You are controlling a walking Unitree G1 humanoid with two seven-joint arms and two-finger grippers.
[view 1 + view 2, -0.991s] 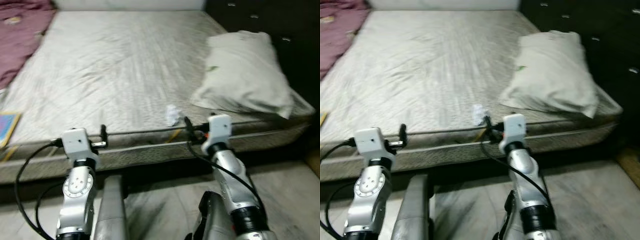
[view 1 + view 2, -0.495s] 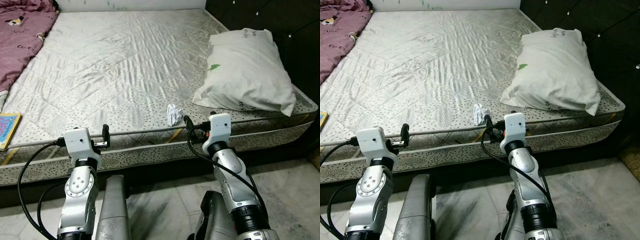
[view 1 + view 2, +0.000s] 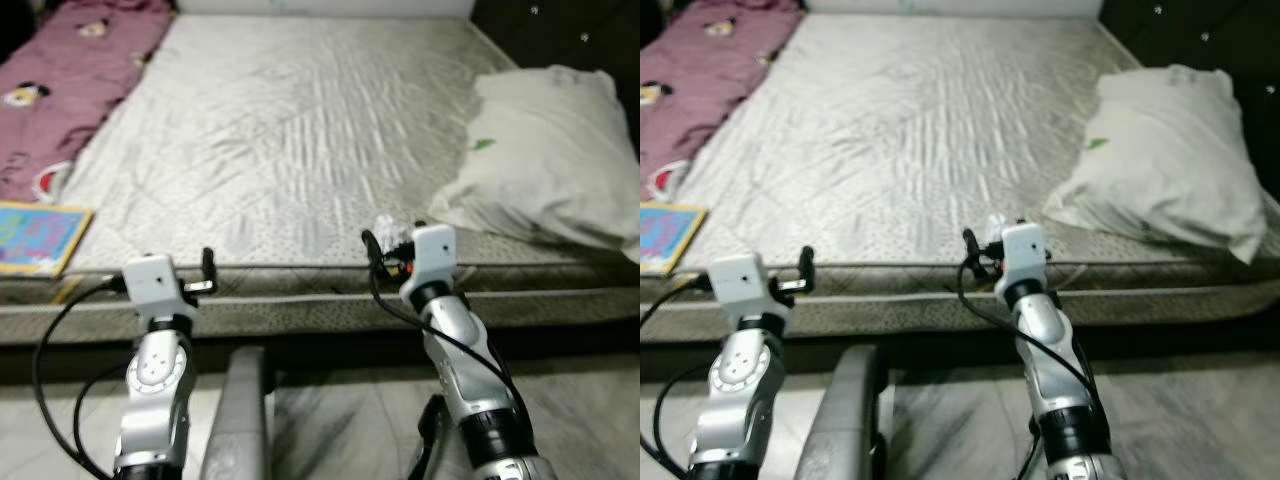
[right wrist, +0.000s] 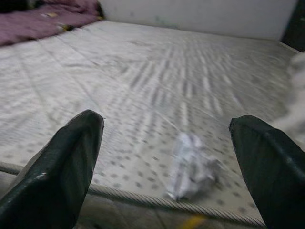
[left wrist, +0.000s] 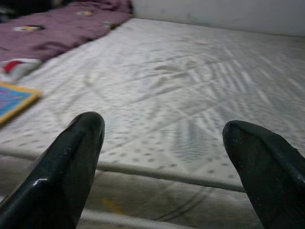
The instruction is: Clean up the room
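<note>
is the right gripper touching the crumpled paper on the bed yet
Apart. In the right wrist view the crumpled paper lies on the mattress between and beyond the open right gripper, with bare mattress separating it from both fingers.

The camera is swinging toward the robot's left: the pillow [image 3: 545, 155] is sliding to the right edge of the eye views, while the purple blanket [image 3: 75, 75] and the book [image 3: 35, 235] are coming further into view. The crumpled paper [image 4: 193, 164] is now sitting just ahead of the right gripper [image 4: 167, 167], closer than before.
</note>
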